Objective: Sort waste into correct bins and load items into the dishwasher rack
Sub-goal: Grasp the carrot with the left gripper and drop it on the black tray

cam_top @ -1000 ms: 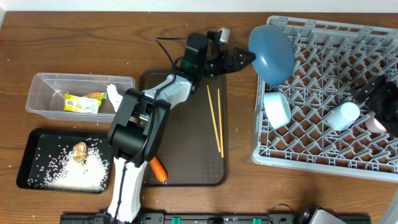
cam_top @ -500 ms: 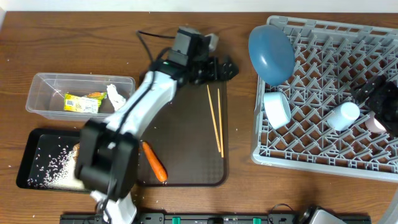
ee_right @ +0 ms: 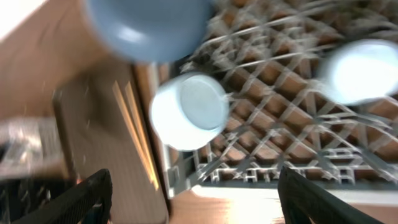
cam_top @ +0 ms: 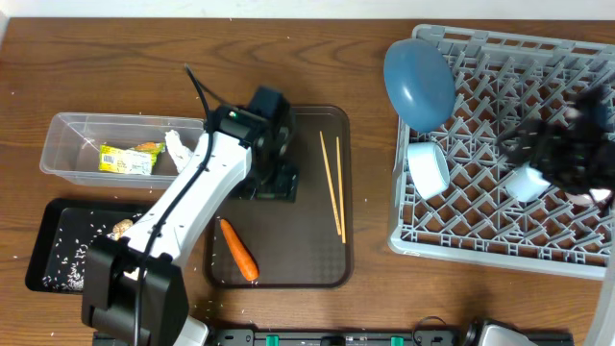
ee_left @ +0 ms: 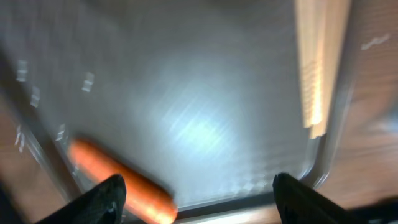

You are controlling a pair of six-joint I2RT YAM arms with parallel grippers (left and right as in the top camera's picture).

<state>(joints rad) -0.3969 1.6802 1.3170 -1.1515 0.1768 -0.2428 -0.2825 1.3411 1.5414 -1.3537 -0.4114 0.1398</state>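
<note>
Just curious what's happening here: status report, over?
Left claw open, empty, over brown tray. Right claw open above rack. Carrot and chopsticks on tray, not yet sorted. Nothing blocks them.

- We see a tapered orange carrot (cam_top: 238,249) and a dark brown rectangular serving tray (cam_top: 303,231).
- We see a large round blue plate (cam_top: 420,72).
- We see a square light-grey plastic rack (cam_top: 480,125), lattice-patterned.

Staged kitchen-cleanup bench: wooden table (cam_top: 384,308), grey dishwasher rack (cam_top: 500,255), brown serving tray (cam_top: 298,240).
</note>
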